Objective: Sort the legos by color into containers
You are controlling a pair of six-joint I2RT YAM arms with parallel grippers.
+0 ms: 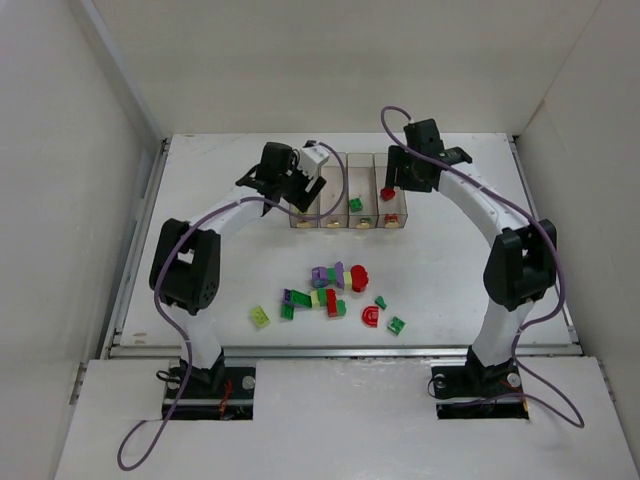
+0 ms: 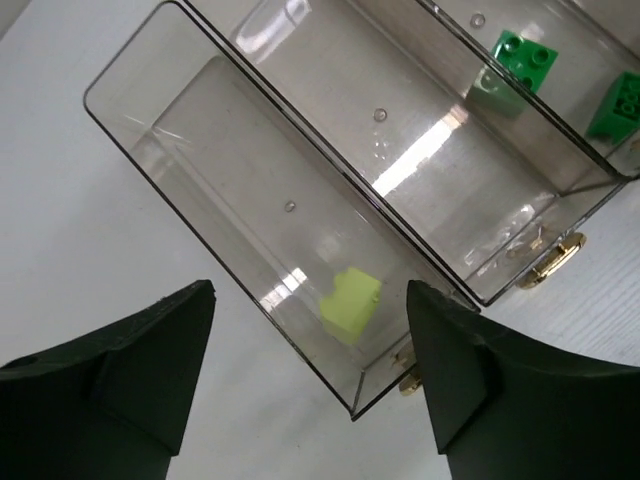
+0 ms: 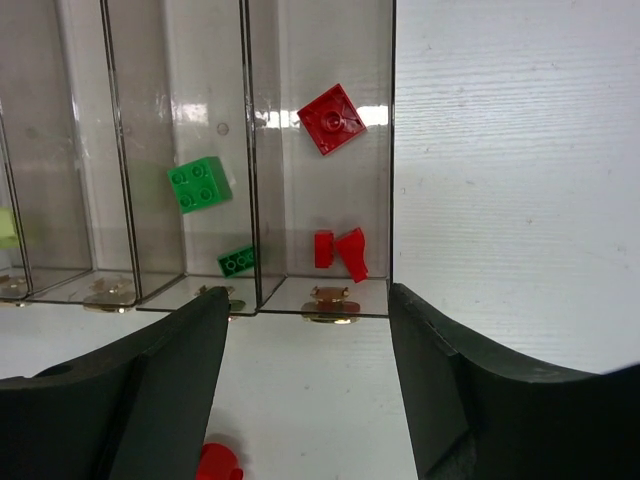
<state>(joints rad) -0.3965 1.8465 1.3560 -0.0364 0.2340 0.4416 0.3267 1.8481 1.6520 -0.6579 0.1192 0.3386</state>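
Left wrist, pale lego [image 2: 350,300], apparently inside container [image 2: 220,160]

a white table [image 1: 450,285] carries a row of four joined clear plastic bins [image 1: 333,200] toward its far edge. small plastic bricks in red, green, purple and pale yellow-green [image 1: 332,303] lie scattered between its centre and near edge.

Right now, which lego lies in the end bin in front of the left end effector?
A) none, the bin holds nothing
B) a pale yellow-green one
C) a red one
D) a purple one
B: the left wrist view shows one pale yellow-green lego on the floor of the end bin, framed by the open, empty left end effector. No red or purple piece is in that bin.
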